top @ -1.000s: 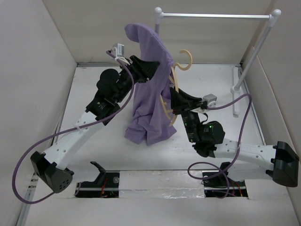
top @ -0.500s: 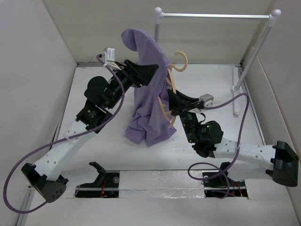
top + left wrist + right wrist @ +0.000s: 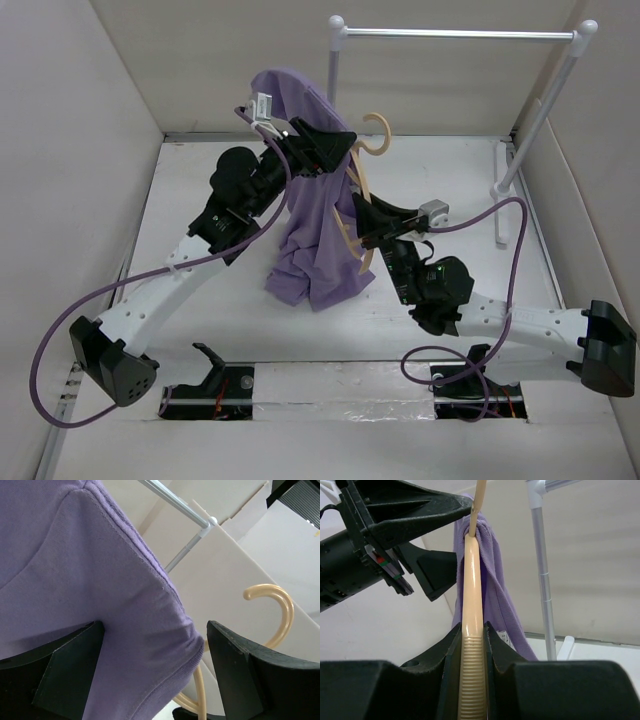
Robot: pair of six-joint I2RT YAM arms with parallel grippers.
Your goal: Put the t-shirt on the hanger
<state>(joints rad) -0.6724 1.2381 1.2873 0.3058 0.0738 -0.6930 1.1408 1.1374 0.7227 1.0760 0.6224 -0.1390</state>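
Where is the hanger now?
In the top view the hanger stands mid-table, clamped by the right gripper, its hook beside the purple t-shirt.

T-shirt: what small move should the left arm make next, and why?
Probably close the left pincer on the t-shirt. It stands open with cloth between, while the right pincer is shut on the hanger, whose arm already runs into the cloth. A grip would let it tug the shirt further on.
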